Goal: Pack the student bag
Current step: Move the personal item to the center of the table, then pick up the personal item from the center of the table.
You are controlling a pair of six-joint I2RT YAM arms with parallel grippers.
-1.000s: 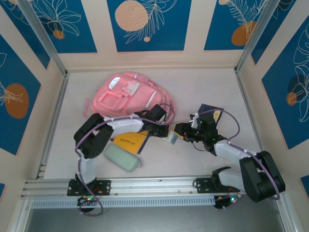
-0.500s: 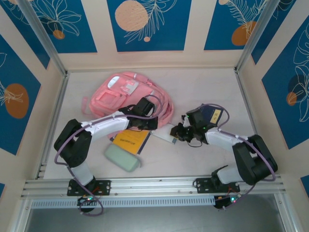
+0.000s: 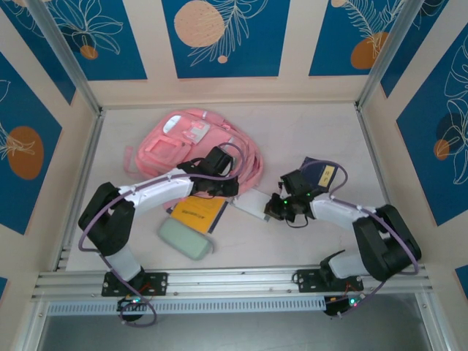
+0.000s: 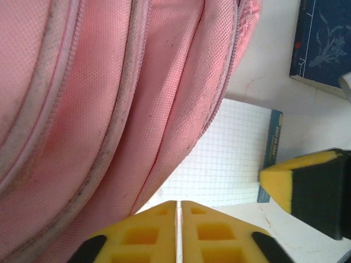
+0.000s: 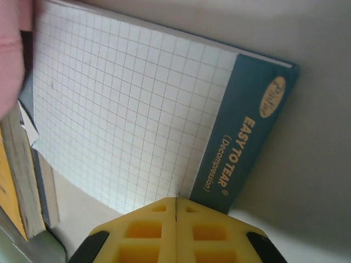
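Pink fabric: the student bag (image 3: 191,139) is lying flat at the back left of the table (image 3: 314,131), and no open mouth is showing along its zip seams in the left wrist view. Toward the front, a pale green pouch (image 3: 185,239) and a yellow notebook (image 3: 194,213) are lying near the bag's near edge. The left end effector (image 3: 230,189) is hovering at the bag's lower right edge, pads pressing together, nothing showing between them. Next right, a grid notepad (image 3: 250,205) is lying on the table, its far end reaching the bag's edge. The right end effector (image 3: 273,210) is sitting at the pad's teal header edge with its pads meeting. Can't tell whether they are nipping the pad or just touching it. A dark blue book (image 3: 322,172) is lying behind the right arm.

Step, as a judgement: working the notepad toward the bag. The next move is calling for an open compartment first, probably the left arm pulling a zip or lifting a flap. After that, the pad is needing to slide in flat. The fabric is looking floppy, so the mouth may be collapsing shut.
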